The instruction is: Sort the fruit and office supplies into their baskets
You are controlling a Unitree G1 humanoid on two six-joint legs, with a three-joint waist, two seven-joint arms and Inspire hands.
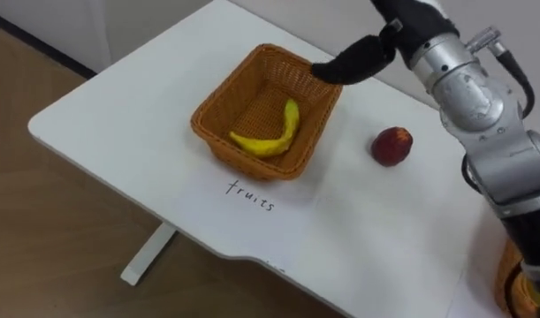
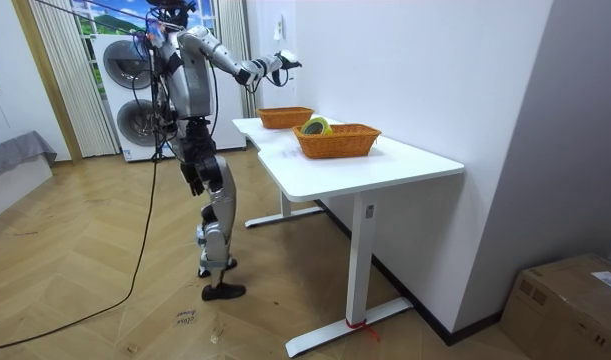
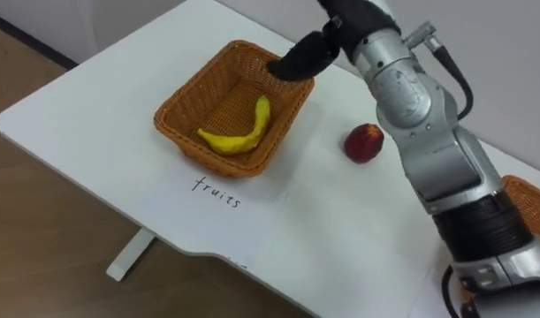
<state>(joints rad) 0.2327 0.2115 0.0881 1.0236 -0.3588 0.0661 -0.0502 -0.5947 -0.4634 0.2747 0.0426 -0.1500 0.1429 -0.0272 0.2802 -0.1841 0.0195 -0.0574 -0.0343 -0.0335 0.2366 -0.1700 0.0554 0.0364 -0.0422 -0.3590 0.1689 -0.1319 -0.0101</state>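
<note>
— Two baskets on the white tabletop point(image 1: 119, 115)?
— Yes; the fruit basket point(image 1: 209, 122) holds a banana point(image 1: 274, 137); a red fruit point(image 1: 391, 146) lies near it on the bare tabletop.
— And the right hand point(image 1: 353, 60)?
— Over the basket's far rim; fingers loosely straight, holding nothing.
— The room?
— Room view: wall point(image 2: 405, 70) behind the tabletop; wood floor point(image 2: 85, 270) open on the robot's side; the second basket point(image 2: 337, 146) holds a yellow-green thing point(image 2: 316, 125).

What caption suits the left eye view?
Right hand hovers over the fruit basket with a banana inside; red fruit lies beside.
</note>
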